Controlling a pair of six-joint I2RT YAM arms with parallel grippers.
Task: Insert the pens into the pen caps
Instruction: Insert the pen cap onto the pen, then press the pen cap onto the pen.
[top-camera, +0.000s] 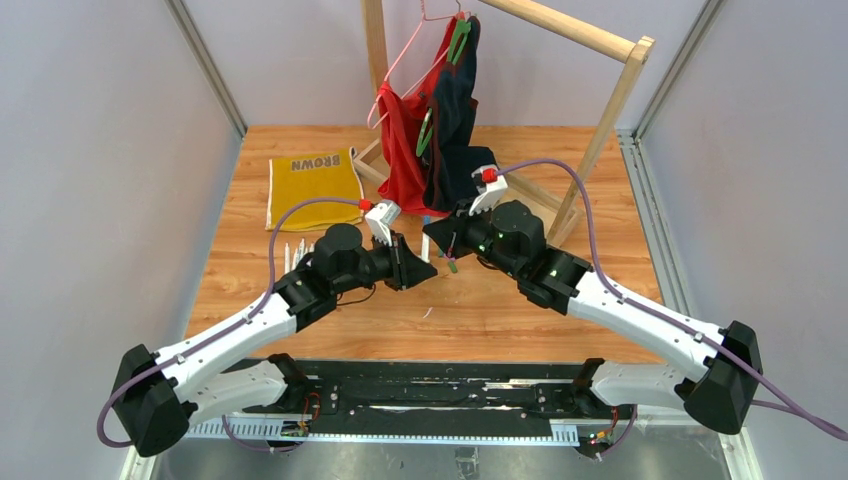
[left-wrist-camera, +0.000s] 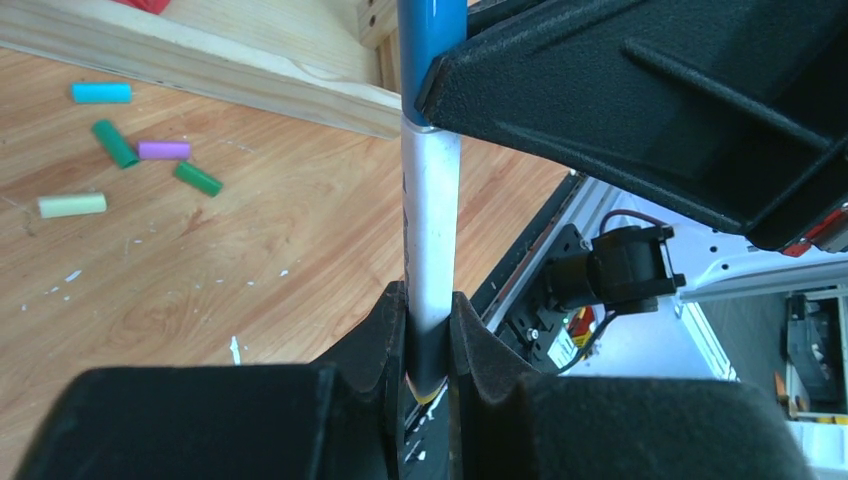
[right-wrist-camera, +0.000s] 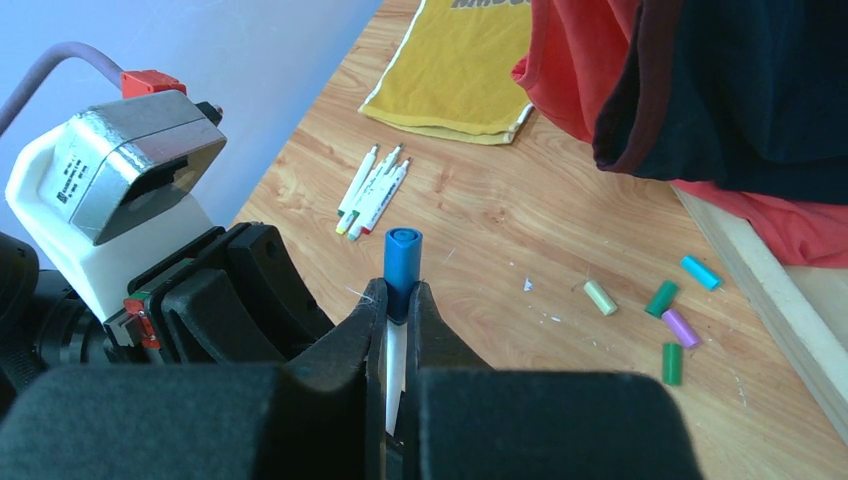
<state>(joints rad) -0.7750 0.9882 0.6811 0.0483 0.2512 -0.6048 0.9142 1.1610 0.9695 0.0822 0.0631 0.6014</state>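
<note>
We see left hand (left-wrist-camera: 428, 325) clamped on white pen (left-wrist-camera: 430, 220), held off desk (left-wrist-camera: 200, 270). Right hand (right-wrist-camera: 400, 305) pinched tight on blue cap (right-wrist-camera: 402, 255) at pen's other end. Right wrist and top views show us spare pens (right-wrist-camera: 372, 190) lying near yellow cloth (right-wrist-camera: 460, 70). Both wrist views show five loose caps (right-wrist-camera: 661, 298) on desk.

Top camera high, looking down; wrist cameras close, both seeing pen caps (left-wrist-camera: 163, 150).

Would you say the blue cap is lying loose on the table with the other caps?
No, the blue cap sits on the white pen clamped in the left gripper, away from the loose caps.
</note>
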